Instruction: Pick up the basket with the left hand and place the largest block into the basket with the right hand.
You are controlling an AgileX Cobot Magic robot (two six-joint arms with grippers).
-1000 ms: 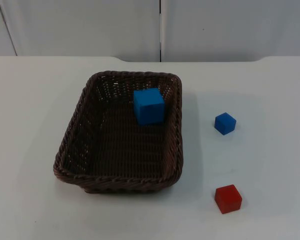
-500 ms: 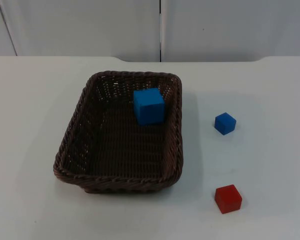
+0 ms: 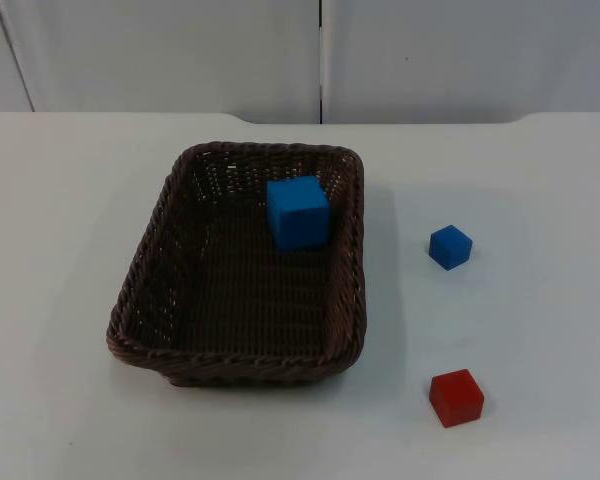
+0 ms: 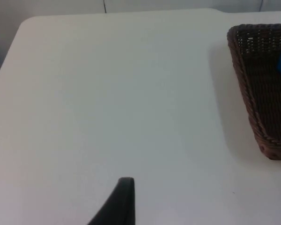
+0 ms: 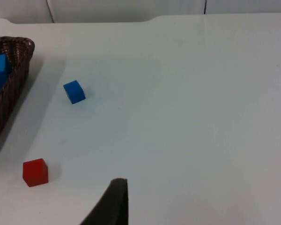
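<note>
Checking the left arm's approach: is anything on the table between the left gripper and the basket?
Nothing visible. In the left wrist view, bare white table lies between the left gripper's fingertip and the basket, which already holds the large blue block.

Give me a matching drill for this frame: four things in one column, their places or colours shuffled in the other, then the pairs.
Things:
1. large blue block
2. small blue block
3. red block
4. basket

Places or colours:
A. on the table, nearest the camera in the top view
B. brown wicker, resting on the table
C. on the table, right of the basket, level with its far half
D. inside the basket, toward its far right corner

Pairs: 1-D, 2-C, 3-A, 4-B
</note>
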